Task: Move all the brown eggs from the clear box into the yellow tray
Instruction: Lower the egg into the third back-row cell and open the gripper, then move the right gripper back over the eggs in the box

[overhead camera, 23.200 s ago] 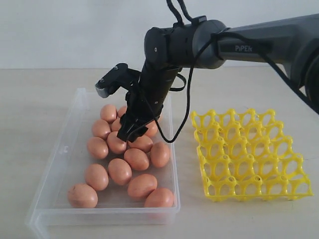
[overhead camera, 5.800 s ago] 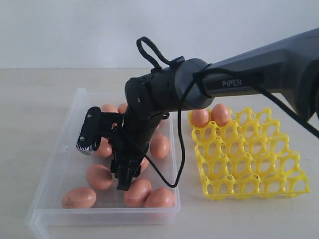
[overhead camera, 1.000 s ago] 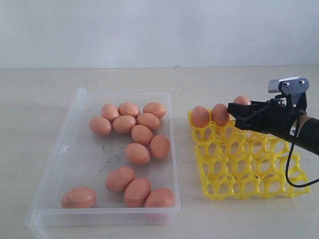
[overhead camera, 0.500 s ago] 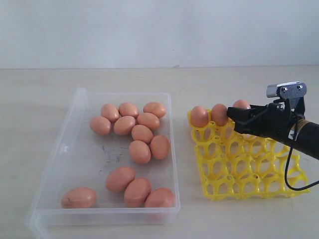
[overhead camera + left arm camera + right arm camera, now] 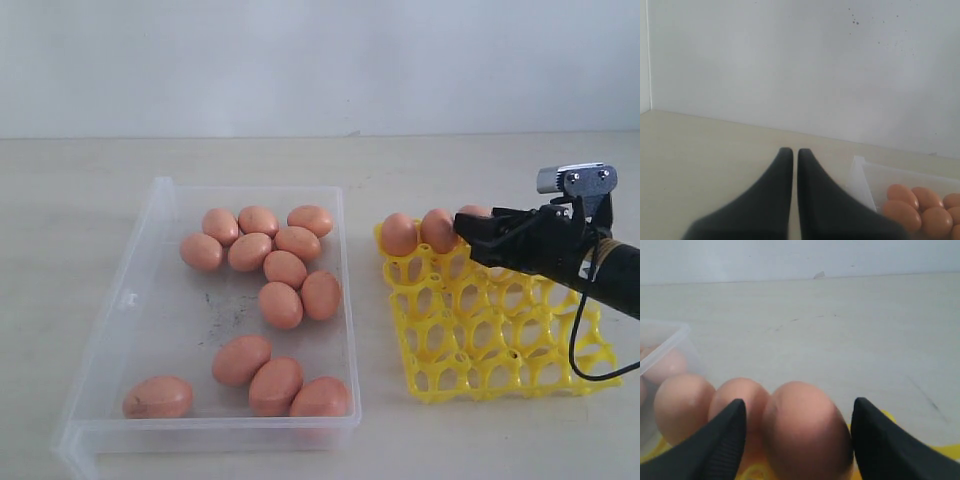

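Observation:
Several brown eggs (image 5: 280,304) lie in the clear box (image 5: 130,300) on the left. The yellow tray (image 5: 500,340) stands to its right with three eggs in its back row: two free ones (image 5: 399,234) (image 5: 438,229) and a third (image 5: 474,212), half hidden behind my right gripper (image 5: 470,228). In the right wrist view that egg (image 5: 805,430) sits between the fingers of the right gripper (image 5: 799,404), which is open, with a gap on one side. My left gripper (image 5: 792,151) is shut and empty, beside a box corner (image 5: 860,172).
The tray's front rows (image 5: 480,375) hold only bare cups. Bare tabletop (image 5: 480,165) stretches behind the tray to a white wall. The right arm's black cable (image 5: 585,350) hangs over the tray's right side. The box floor shows dark smudges (image 5: 215,310).
My right gripper has moved from the box to the tray's back row with the egg, and its jaws have widened around it. The eggs in the box are fewer than before.

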You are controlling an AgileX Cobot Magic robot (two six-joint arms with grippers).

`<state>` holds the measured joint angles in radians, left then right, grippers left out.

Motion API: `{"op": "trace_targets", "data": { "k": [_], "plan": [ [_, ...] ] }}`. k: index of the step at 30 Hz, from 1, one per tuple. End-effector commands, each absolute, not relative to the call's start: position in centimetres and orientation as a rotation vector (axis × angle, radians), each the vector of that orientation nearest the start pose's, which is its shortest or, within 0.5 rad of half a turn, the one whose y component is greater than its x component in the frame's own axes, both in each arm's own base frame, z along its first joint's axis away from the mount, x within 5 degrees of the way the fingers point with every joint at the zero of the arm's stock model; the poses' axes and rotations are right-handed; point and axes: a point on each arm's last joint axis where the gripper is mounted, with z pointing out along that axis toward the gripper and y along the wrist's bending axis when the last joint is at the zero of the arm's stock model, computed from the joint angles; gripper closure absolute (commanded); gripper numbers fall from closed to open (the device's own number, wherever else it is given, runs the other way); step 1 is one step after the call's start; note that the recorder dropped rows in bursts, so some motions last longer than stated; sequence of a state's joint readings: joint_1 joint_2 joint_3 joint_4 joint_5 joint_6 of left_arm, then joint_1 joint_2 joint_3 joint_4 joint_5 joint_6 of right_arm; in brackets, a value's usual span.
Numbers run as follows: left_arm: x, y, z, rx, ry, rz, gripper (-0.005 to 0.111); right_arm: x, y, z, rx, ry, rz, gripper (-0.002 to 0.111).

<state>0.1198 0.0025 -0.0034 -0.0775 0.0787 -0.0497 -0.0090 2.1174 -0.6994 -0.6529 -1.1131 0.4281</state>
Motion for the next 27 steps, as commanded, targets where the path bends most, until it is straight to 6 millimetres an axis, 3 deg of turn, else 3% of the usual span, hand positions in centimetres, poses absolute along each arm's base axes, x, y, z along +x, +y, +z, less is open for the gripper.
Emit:
{"op": "trace_targets", "data": {
  "k": [1, 10, 14, 19, 23, 27],
  "plan": [
    [5.6, 0.6, 20.6, -0.199, 1.548, -0.026, 0.103, 33.5, 4.6, 9.7, -0.279, 1.798, 0.629, 0.053],
    [5.6, 0.6, 20.6, -0.199, 1.546, -0.026, 0.103, 33.5, 4.5, 10.9, -0.270, 1.797, 0.629, 0.056],
    [5.6, 0.6, 20.6, -0.199, 1.546, -0.026, 0.103, 33.3, 4.9, 11.7, -0.336, 1.779, 0.638, 0.077],
    [5.6, 0.6, 20.6, -0.199, 1.546, -0.026, 0.103, 32.4, 6.2, 15.3, -0.437, 1.623, 0.773, 0.105],
    [5.6, 0.6, 20.6, -0.199, 1.546, -0.026, 0.103, 32.0, 9.0, 17.8, -0.569, 1.700, 0.868, 0.109],
    [5.6, 0.6, 20.6, -0.199, 1.549, -0.026, 0.103, 31.7, 13.5, 19.4, -0.797, 1.920, 0.777, 0.109]
  ]
}}
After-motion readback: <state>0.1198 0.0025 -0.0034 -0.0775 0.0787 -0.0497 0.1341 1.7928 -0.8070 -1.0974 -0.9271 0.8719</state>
